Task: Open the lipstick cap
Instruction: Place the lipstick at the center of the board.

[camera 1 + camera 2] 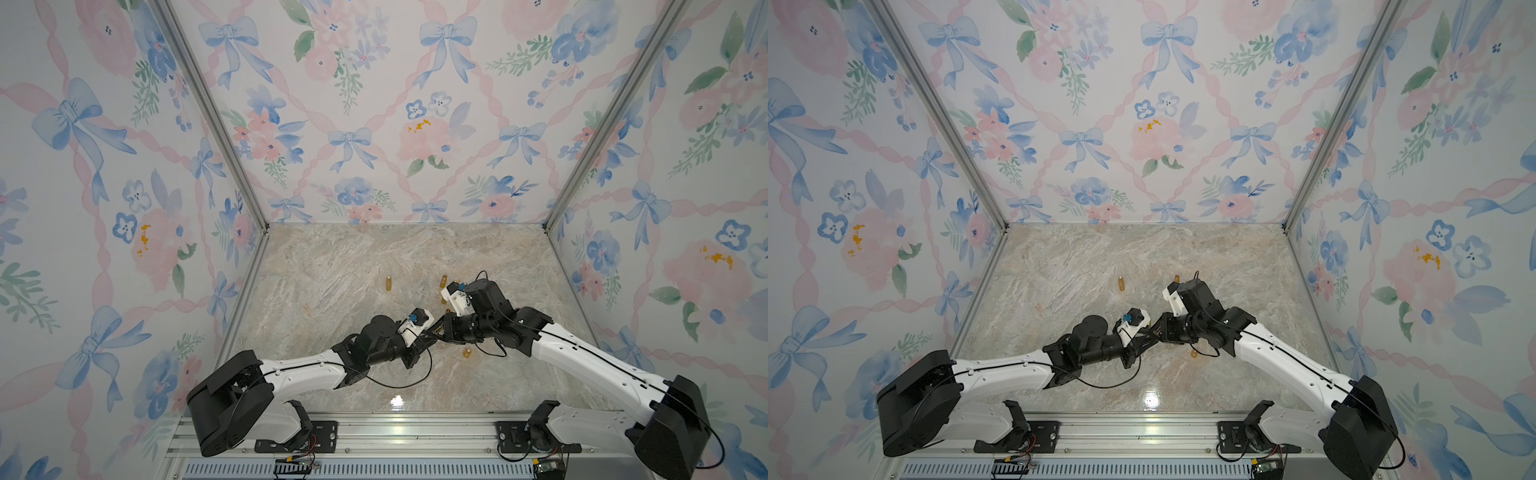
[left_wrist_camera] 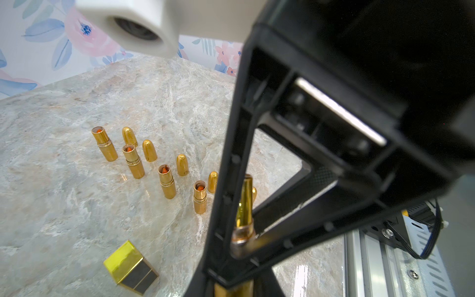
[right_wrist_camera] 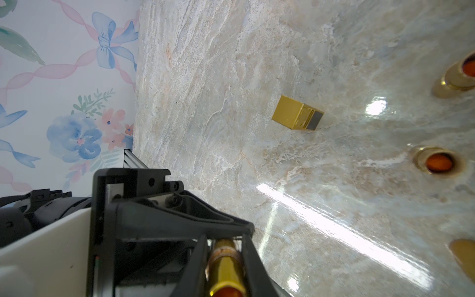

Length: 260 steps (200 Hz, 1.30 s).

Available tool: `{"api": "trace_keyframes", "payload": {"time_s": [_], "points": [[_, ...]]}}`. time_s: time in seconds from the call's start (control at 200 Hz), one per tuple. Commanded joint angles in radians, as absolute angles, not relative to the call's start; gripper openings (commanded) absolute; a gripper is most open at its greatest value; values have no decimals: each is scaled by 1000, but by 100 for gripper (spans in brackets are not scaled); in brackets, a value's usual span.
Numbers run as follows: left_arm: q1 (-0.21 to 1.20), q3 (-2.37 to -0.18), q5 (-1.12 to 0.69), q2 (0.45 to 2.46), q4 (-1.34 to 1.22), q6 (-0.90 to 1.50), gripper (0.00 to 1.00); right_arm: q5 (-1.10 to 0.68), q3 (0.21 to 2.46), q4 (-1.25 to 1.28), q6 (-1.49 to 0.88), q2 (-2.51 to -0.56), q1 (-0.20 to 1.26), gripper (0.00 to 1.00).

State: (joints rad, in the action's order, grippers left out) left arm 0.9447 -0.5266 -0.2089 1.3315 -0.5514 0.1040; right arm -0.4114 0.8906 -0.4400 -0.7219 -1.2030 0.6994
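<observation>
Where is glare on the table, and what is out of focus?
In a top view, a small glare spot on the glossy marble tabletop; right wrist view, a long bright streak, gold lipstick tube blurred; left wrist view, white camera housing blurred.

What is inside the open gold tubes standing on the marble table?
Each open tube shows an orange-red lipstick tip just below its rim. The rest of the stick cannot be seen; the gold wall covers it.

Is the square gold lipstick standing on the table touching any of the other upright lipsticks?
Apart. The left wrist view shows the square gold lipstick standing alone, with bare marble table between it and the other upright lipsticks.
</observation>
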Motion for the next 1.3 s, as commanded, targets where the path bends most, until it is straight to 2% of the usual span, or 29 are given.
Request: {"api": "trace_keyframes", "payload": {"time_s": [0.0,0.125,0.26,0.39,0.595,0.78,1.055,1.295], "points": [[950,-550,-199,1332,-571,85,0,-391,897,-467,-702,-1197,696,20],[951,-549,-193,1330,-572,84,1,-365,918,-502,-684,-1185,695,18],[951,-547,-192,1327,-570,84,29,-304,948,-567,-662,-1165,694,18],[951,-524,-187,1311,-570,91,50,-214,983,-668,-632,-1148,686,18],[951,-467,-165,1269,-569,107,71,-86,966,-754,-553,-1131,686,18],[952,-439,-158,1251,-566,135,87,-53,879,-699,-548,-1133,702,18],[966,-416,-131,1249,-560,152,98,84,783,-604,-546,-1184,776,18],[971,-410,-103,1265,-558,152,98,155,727,-490,-527,-1246,817,17]]}}
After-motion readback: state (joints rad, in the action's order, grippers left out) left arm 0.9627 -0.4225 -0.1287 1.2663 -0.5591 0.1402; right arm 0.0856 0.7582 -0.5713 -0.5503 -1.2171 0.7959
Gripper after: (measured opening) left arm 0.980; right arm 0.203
